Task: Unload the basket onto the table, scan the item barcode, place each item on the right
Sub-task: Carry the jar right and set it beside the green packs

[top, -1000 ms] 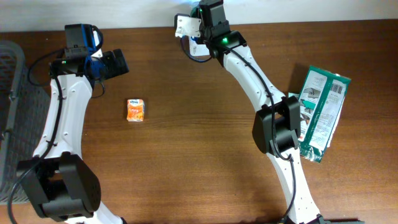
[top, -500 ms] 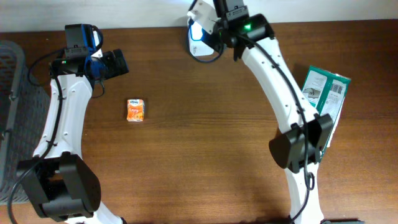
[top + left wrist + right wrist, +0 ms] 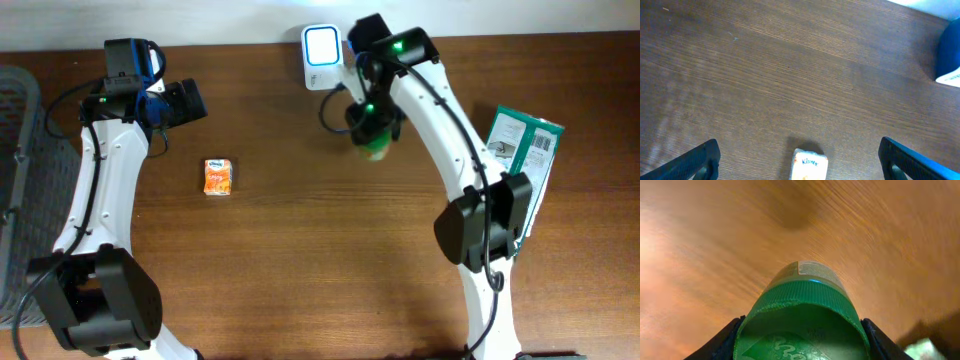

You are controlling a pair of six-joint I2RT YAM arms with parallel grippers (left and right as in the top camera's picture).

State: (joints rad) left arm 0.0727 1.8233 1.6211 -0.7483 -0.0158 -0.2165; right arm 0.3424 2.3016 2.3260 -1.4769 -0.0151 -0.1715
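- Overhead: the right fingers point(image 3: 364, 118) are clamped on a green-capped container point(image 3: 374, 146), which looks blurred here. It hangs above the table point(image 3: 300, 260), just in front of the white barcode scanner point(image 3: 320, 46), whose face is lit.
- Overhead: the left fingers point(image 3: 190, 100) are spread apart and grasp nothing, at the table's far left part. An orange Kleenex pack point(image 3: 218, 177) lies near them on the wood. A wire basket point(image 3: 15, 150) stands at the left edge, and a green package point(image 3: 520, 180) lies at the right, partly under the right arm.
- Left wrist: both left fingers point(image 3: 695, 162) show at the bottom corners, wide apart. The Kleenex pack point(image 3: 810, 166) lies between them on the table, untouched. A blue object point(image 3: 947, 50) sits at the upper right.
- Right wrist: the right fingers point(image 3: 732, 337) press on either side of the green-capped container point(image 3: 805, 310). Its ribbed green cap faces the camera, and a strip of printed label shows beyond it. The wood below is blurred.
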